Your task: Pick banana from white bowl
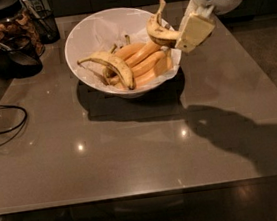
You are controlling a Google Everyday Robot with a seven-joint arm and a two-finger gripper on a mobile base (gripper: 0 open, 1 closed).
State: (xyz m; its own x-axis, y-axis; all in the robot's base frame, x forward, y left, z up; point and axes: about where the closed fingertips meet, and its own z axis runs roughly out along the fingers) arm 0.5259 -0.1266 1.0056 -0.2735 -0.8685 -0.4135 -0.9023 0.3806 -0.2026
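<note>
The large white bowl (86, 35) with crumpled paper lining stands at the back of the dark table. My gripper (183, 35) hangs over the bowl's right rim and is shut on the banana (159, 29), a stubby curved yellow one with brown blotches, its thin stem pointing up. The banana is lifted clear above the rim. In the bowl lie a longer arched banana with a dark tip (110, 65) and several smoother orange-yellow bananas (145, 64).
A glass jar with a dark lid (9, 22) and a black wire holder (42, 21) stand at the back left. A black cable (1, 122) lies on the table's left side. The table's front edge (138, 194) runs across the bottom.
</note>
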